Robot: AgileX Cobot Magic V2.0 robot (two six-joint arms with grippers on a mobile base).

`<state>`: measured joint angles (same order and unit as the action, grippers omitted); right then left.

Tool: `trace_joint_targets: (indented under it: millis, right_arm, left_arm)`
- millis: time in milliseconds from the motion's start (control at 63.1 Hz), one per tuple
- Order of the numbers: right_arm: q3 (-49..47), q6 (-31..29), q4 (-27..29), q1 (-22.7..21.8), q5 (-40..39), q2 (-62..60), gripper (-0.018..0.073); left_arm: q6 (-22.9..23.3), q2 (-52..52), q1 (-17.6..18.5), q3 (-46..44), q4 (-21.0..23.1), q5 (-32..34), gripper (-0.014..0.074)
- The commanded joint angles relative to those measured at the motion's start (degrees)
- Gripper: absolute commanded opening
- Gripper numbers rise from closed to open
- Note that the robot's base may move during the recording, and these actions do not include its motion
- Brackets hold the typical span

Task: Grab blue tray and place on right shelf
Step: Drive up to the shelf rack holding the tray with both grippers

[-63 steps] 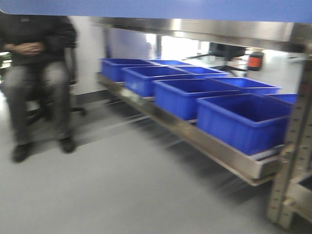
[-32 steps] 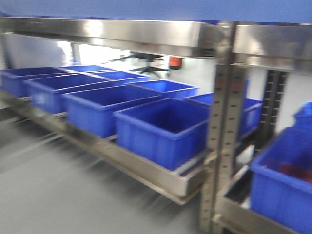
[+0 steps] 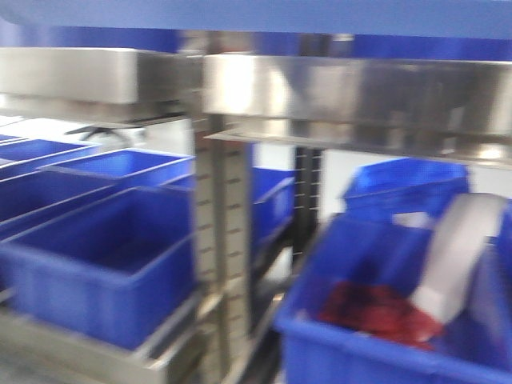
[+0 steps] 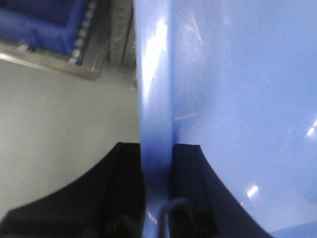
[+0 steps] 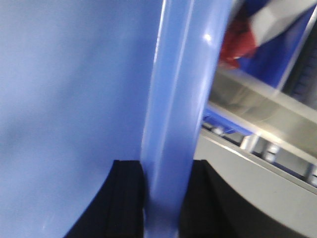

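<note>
My left gripper (image 4: 157, 158) is clamped tight on one rim of the blue tray (image 4: 237, 99). My right gripper (image 5: 166, 173) pinches the other rim the same way. The tray hangs in the air between them, above the floor and close to the right shelf (image 3: 360, 88). Below that shelf I see deep blue bins (image 3: 104, 264). One bin holds something red (image 3: 376, 314).

Steel rack (image 3: 360, 92), two bays split by a perforated upright (image 3: 224, 240). Left bay's lower shelf (image 3: 88, 352) carries deep blue bins (image 3: 104, 264) side by side. Right bay: near bin (image 3: 352, 352) low in front, far bin (image 3: 404, 188) behind it. Grey floor (image 4: 54, 124) in front of the rack.
</note>
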<state>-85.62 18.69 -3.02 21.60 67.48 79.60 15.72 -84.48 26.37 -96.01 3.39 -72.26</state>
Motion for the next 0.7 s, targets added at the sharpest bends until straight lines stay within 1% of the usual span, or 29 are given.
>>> trace_joint_targets:
  millis: [0, 682]
  right_arm:
    - [-1.7, -1.8, -3.2, -0.4, -1.4, -1.9, 0.0057]
    - [-1.7, -1.8, -3.2, -0.4, -1.4, -1.9, 0.0057]
  left_arm:
    - [-1.2, 2.4, 0.2, -1.5, -0.1, -4.3, -0.0048]
    - [-1.2, 2.3, 0.2, -1.5, 0.3, -4.3, -0.0048]
